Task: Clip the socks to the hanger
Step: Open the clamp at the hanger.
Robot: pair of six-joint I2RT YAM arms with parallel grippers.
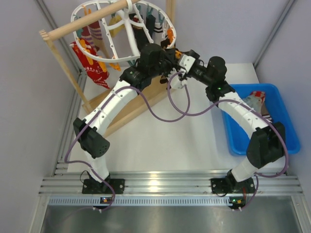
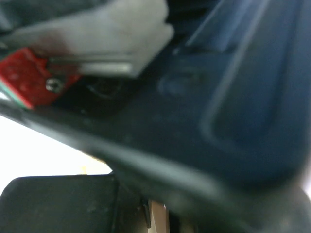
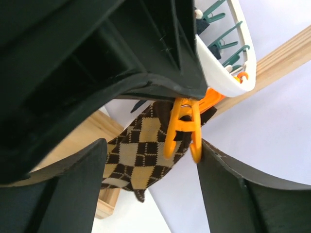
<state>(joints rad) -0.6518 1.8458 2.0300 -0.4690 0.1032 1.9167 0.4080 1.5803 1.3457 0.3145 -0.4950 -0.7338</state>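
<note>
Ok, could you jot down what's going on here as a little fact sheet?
Hanger: white ring on a wooden rack
Sock in play: brown diamond sock hanging at an orange clip
Right tool: open, a finger either side of that sock
Left tool: near the ring; shut
Spare: more socks in a blue bin

A sock (image 3: pixel 138 158) is noted between the right gripper (image 3: pixel 151 148) jaws, clip (image 3: pixel 182 128) at its top. The hanger (image 3: pixel 218 74) is located above.
</note>
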